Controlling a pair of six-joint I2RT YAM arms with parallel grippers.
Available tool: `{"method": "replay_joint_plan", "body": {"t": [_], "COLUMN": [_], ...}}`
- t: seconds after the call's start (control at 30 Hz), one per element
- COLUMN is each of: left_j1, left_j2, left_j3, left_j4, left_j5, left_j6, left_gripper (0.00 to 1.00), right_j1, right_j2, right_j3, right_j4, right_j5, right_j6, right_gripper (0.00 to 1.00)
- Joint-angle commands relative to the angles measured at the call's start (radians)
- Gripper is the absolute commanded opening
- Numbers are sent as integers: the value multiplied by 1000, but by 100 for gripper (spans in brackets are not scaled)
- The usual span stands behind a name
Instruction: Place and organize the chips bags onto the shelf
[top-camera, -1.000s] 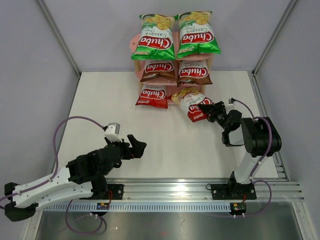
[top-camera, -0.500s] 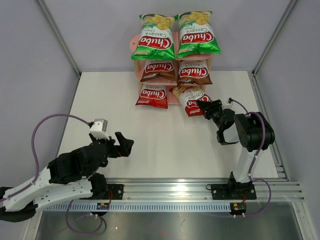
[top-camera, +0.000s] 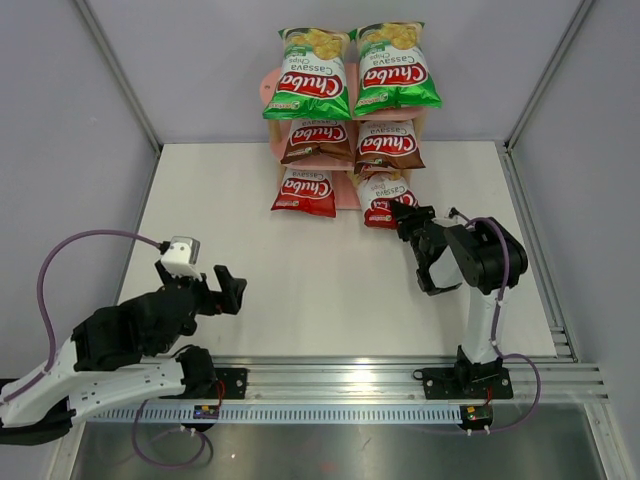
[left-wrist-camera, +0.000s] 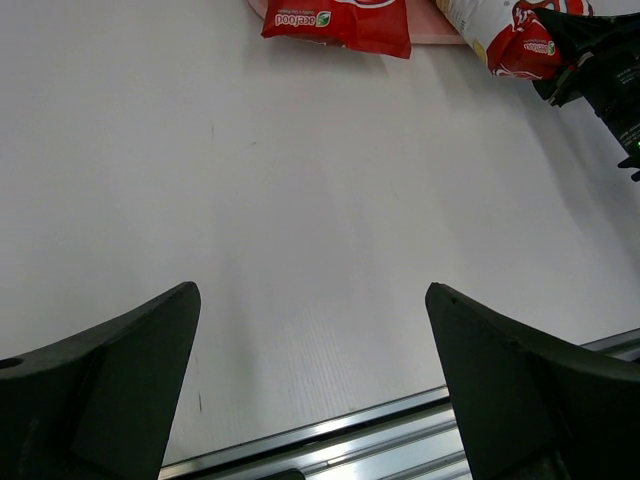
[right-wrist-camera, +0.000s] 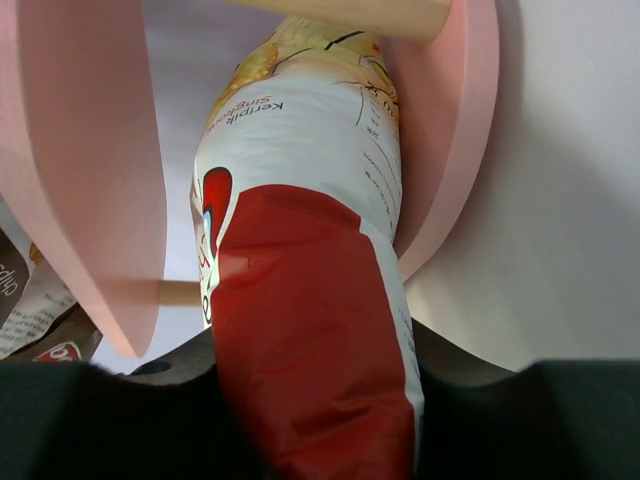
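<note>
White bench (top-camera: 250, 220) inside grey walls. Nearest, by the front rail: left gripper (top-camera: 230, 291), fingers (left-wrist-camera: 110, 390) spread wide, holding nothing. Further in: right gripper (top-camera: 404, 213), fingers pinched on the lower end of a red Chuba bag (right-wrist-camera: 300, 330), top end already between the two lowest boards of the pink shelf (right-wrist-camera: 80, 170), right-hand slot, beside the other red bag (top-camera: 305, 192). Above: brown bags (top-camera: 317, 142), then green bags (top-camera: 307, 75), all shelved. Likely risks: snagging the bag's top on the wooden post (right-wrist-camera: 350, 12); crumpling it against the back; nudging the light shelf backward; releasing too early, so slumping off the board onto the bench.
</note>
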Motion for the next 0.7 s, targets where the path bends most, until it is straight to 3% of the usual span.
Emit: {"method": "replay_joint_plan", "body": {"t": [0.0, 0.37, 0.67], "left_j1": [0, 0, 3], "left_j2": [-56, -146, -188], "left_j3": [-22, -34, -37], "left_j4": [50, 33, 37], "left_j5": [-22, -79, -88], "left_j6": [58, 21, 30], "left_gripper": [99, 99, 99], "right_j1": [38, 158, 164], "right_j2": [50, 149, 224], "right_j3": [-1, 171, 350], "right_j4": [155, 56, -58], "right_j5": [228, 473, 478], "right_j6": [-13, -27, -44], "right_gripper": [23, 25, 25]}}
